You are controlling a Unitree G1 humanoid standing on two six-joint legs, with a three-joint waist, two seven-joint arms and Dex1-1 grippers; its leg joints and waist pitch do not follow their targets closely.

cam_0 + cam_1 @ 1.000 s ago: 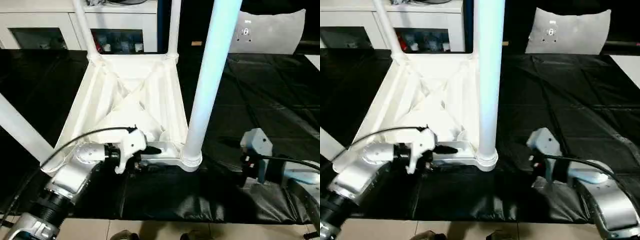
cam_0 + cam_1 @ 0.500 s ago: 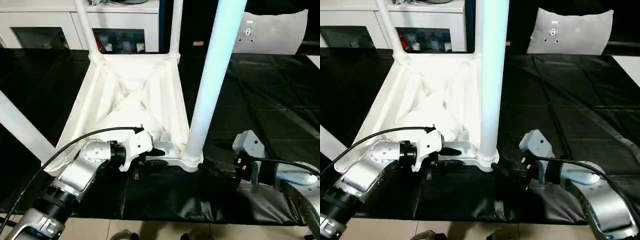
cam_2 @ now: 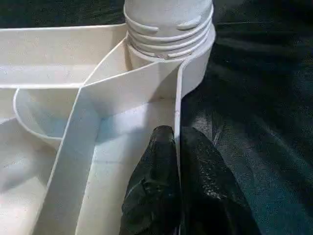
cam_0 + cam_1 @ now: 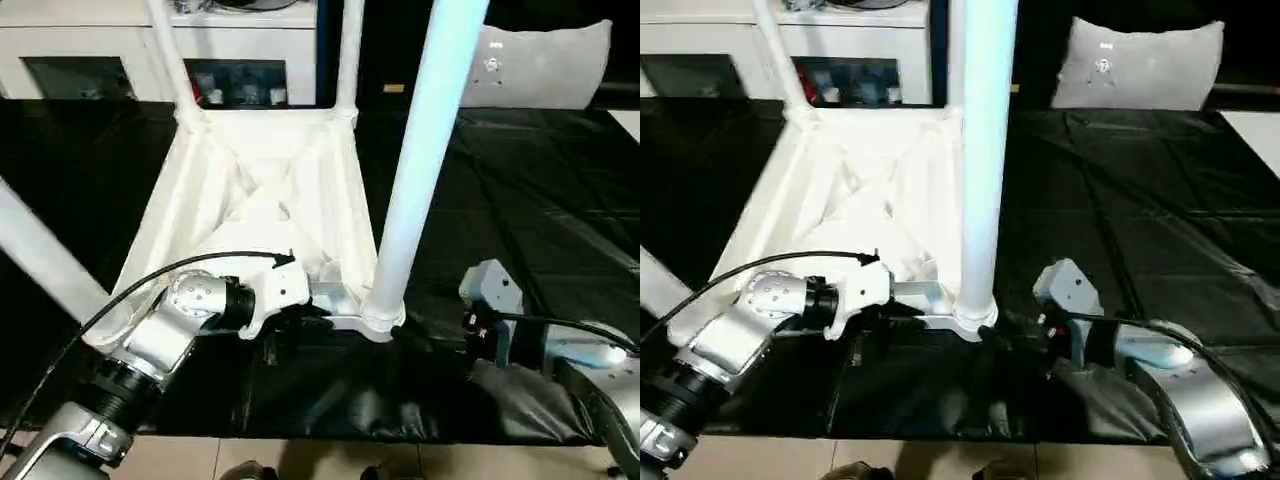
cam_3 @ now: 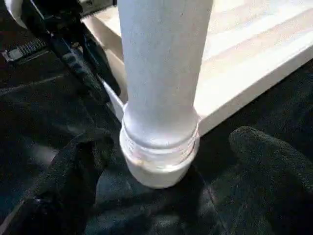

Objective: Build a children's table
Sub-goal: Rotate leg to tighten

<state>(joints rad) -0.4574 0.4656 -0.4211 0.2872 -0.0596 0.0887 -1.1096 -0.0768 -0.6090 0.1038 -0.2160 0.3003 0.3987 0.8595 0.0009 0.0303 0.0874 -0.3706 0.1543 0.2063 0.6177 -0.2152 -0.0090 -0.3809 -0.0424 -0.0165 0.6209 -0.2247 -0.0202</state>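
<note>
The children's table top [image 4: 255, 190] lies upside down on the black padded surface, its X ribs facing up. White legs stand in its corner sockets: two at the back [image 4: 348, 60], one at the near left [image 4: 40, 255] and one at the near right [image 4: 420, 150]. My left gripper [image 3: 177, 134] is shut on the thin near rim wall of the top, one finger [image 3: 151, 186] inside and one outside, just beside the near right socket. My right gripper [image 5: 166, 147] is open, with a black finger [image 5: 73, 171] on either side of that leg's ribbed base [image 5: 159, 152], not touching it.
The black padded surface [image 4: 520, 200] stretches wide to the right and ends just in front of my arms. White cabinets [image 4: 90, 60] stand behind it. A white cushion-like piece [image 4: 545, 65] leans at the back right.
My left gripper has closed onto the near rim of the table top. My right gripper has slid left, still open, until its fingers flank the near right leg's base.
</note>
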